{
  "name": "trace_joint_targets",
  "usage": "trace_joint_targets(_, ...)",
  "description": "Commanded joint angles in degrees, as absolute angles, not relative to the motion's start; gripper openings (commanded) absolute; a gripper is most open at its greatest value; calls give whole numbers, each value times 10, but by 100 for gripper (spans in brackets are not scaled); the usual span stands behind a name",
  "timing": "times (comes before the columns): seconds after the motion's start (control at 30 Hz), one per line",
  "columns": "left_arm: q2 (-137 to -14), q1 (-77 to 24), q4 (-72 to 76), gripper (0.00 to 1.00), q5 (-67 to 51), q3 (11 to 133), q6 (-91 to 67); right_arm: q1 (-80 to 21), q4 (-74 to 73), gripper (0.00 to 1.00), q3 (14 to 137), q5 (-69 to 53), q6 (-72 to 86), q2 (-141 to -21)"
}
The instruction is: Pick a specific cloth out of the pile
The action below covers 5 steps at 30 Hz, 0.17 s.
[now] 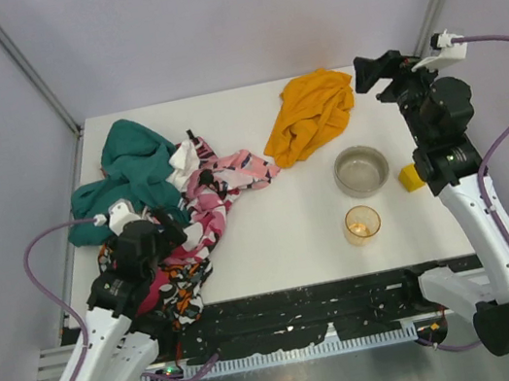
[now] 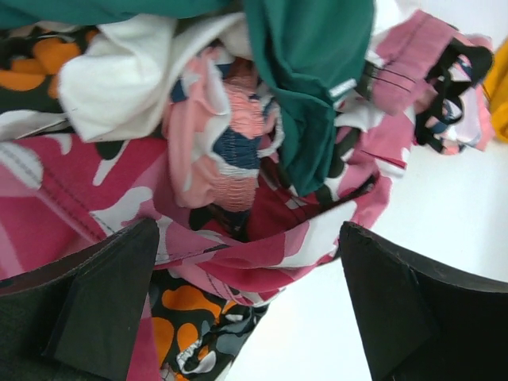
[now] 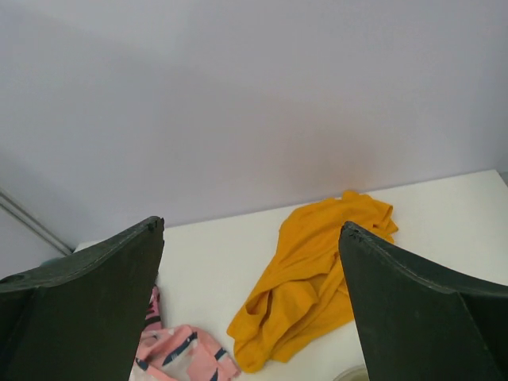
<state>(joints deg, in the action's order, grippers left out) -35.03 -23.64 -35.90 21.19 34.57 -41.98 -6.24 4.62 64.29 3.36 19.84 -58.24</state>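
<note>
The mustard-orange cloth [image 1: 310, 113] lies crumpled by itself on the white table at the back, apart from the pile; it also shows in the right wrist view [image 3: 313, 278]. The pile [image 1: 164, 206] of teal, pink floral, magenta and black-orange-white garments sits at the left. My right gripper [image 1: 367, 72] is open and empty, raised just right of the orange cloth. My left gripper [image 1: 175, 232] is open, low over the pile's near edge; magenta patterned fabric [image 2: 238, 254] lies between its fingers, not pinched.
A clear glass bowl [image 1: 362, 171] and a small amber cup [image 1: 362, 225] stand right of centre. A yellow block [image 1: 411, 178] sits by the right arm. The teal cloth [image 1: 132, 168] tops the pile's far left. Grey walls enclose the table.
</note>
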Motion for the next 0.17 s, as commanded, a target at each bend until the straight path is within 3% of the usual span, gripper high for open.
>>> trace_joint_targets(0.0,-340,-234,-421,100,322,337,-511,-62,31,95,592,-16,211,-584)
trace_joint_targets(0.13,-341,-210,-412,100,303,317,-525,-62,31,95,590,-25,230,-589)
